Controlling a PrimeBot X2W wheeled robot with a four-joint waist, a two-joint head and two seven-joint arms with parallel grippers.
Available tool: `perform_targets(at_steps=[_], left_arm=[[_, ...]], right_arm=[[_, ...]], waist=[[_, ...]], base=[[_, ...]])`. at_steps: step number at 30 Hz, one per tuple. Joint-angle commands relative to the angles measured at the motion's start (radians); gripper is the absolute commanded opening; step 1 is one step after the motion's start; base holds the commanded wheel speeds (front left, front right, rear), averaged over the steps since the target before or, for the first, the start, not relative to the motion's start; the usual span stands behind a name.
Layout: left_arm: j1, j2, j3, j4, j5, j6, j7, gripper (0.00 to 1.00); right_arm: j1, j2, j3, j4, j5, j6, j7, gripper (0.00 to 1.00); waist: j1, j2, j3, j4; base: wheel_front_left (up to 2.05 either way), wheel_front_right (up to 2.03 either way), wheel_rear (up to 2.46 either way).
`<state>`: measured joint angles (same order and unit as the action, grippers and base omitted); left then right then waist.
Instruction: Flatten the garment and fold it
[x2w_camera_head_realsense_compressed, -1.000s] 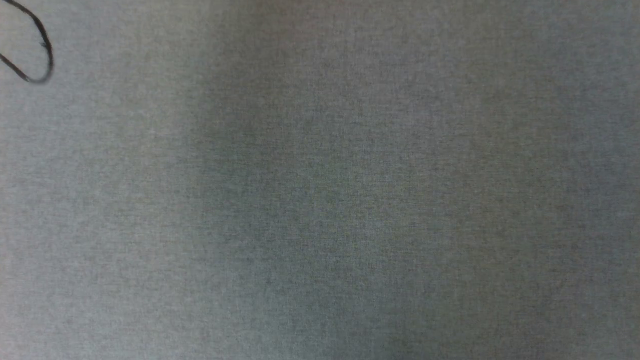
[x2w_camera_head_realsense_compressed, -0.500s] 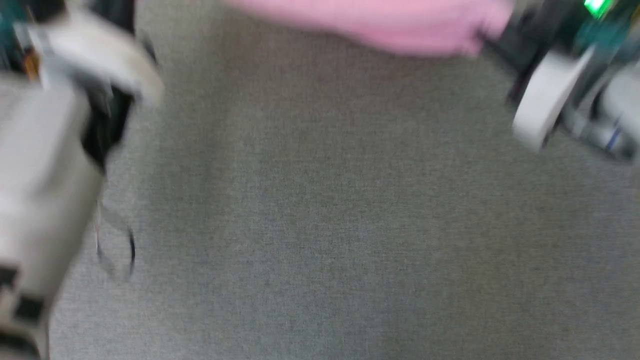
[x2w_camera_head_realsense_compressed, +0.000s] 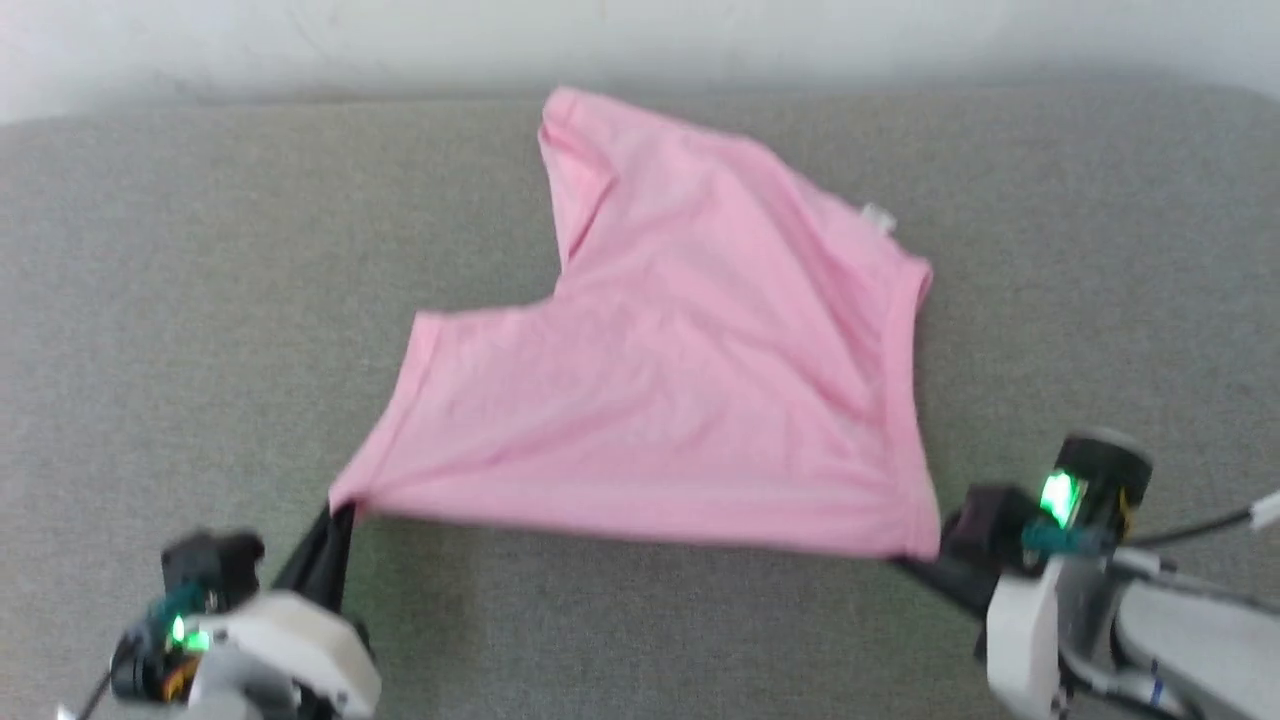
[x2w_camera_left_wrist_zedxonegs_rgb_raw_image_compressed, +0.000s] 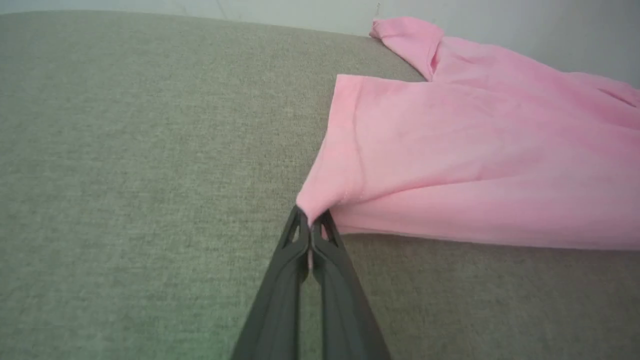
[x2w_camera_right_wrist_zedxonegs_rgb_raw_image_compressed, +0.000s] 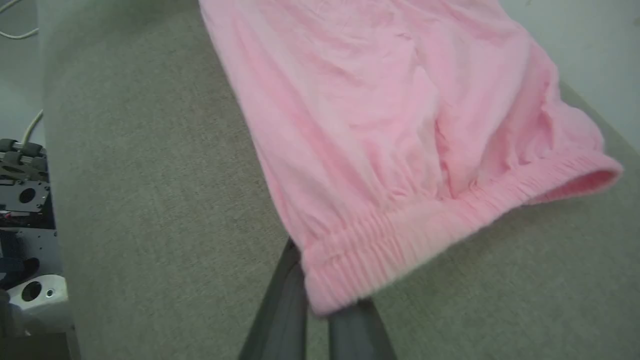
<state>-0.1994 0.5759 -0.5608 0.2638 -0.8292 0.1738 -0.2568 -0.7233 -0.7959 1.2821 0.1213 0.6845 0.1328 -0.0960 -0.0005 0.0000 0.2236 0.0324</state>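
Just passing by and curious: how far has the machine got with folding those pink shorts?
Done: the shorts lie spread mostly flat on the grey cushion, with a few wrinkles. In hand: the left claw pinches a leg corner and the right claw a waistband corner, with the near edge taut. Left: no fold made yet.

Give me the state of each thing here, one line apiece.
Pink shorts, unfolded, spread out with wrinkles, near edge pulled taut.
Left pincer, shut on the shorts' leg-hem corner.
Right pincer, shut on the shorts' waistband corner.
Right wrist light, lit green.
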Motion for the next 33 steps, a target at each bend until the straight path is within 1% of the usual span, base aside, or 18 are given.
perform_targets(at_steps=[1, 5, 9, 13, 16, 19, 21, 26, 30, 33], left_arm=[[0.050, 0.018, 0.011, -0.024, -0.008, 0.022, -0.005, 0.00], [0.193, 0.046, 0.007, -0.114, -0.030, 0.067, 0.003, 0.00], [0.302, 0.083, 0.002, -0.189, -0.045, 0.109, 0.024, 0.00], [0.379, 0.104, -0.009, -0.236, -0.064, 0.131, 0.047, 0.00], [0.383, 0.112, -0.012, -0.253, -0.054, 0.137, 0.048, 0.00], [0.322, 0.118, -0.010, -0.259, -0.025, 0.133, 0.048, 0.00], [0.253, 0.133, -0.018, -0.254, 0.018, 0.124, 0.057, 0.00], [0.052, 0.130, -0.029, -0.213, 0.087, 0.076, 0.086, 0.00], [-0.113, 0.105, -0.040, -0.166, 0.124, 0.034, 0.119, 0.00], [-0.234, 0.073, -0.045, -0.110, 0.137, 0.001, 0.140, 0.00]], right_arm=[[0.045, -0.010, -0.002, -0.017, -0.007, -0.002, 0.013, 0.00], [0.142, -0.031, -0.002, -0.061, -0.009, -0.002, 0.027, 0.00], [0.246, -0.054, -0.002, -0.087, 0.006, -0.002, 0.030, 0.00], [0.326, -0.062, -0.002, -0.106, 0.024, -0.002, 0.024, 0.00], [0.340, -0.057, -0.015, -0.107, 0.027, -0.002, 0.007, 0.00], [0.330, -0.046, -0.058, -0.099, 0.017, -0.002, -0.013, 0.00], [0.317, -0.038, -0.093, -0.099, 0.013, -0.002, -0.023, 0.00], [0.284, -0.026, -0.177, -0.102, 0.005, -0.002, -0.030, 0.00], [0.257, -0.016, -0.244, -0.105, -0.003, -0.002, -0.029, 0.00], [0.237, -0.004, -0.290, -0.105, -0.011, -0.002, -0.023, 0.00]], waist=[[0.0005, 0.0000, -0.083, -0.004], [0.0005, 0.0000, -0.124, 0.008], [0.0005, 0.0000, -0.154, 0.026], [0.0005, 0.0000, -0.163, 0.036], [0.0005, 0.0000, -0.159, 0.037], [0.0005, 0.0000, -0.152, 0.036], [0.0005, 0.0000, -0.143, 0.029], [0.0005, 0.0000, -0.115, -0.001], [0.0005, 0.0000, -0.071, -0.033], [0.0005, 0.0000, -0.026, -0.057]], base=[[0.00, 0.00, 0.00], [0.00, 0.00, 0.00], [0.00, 0.00, 0.00], [0.00, 0.00, 0.00], [0.00, 0.00, 0.00], [0.00, 0.00, 0.00], [0.00, 0.00, 0.00], [0.00, 0.00, 0.00], [0.00, 0.00, 0.00], [0.00, 0.00, 0.00]])
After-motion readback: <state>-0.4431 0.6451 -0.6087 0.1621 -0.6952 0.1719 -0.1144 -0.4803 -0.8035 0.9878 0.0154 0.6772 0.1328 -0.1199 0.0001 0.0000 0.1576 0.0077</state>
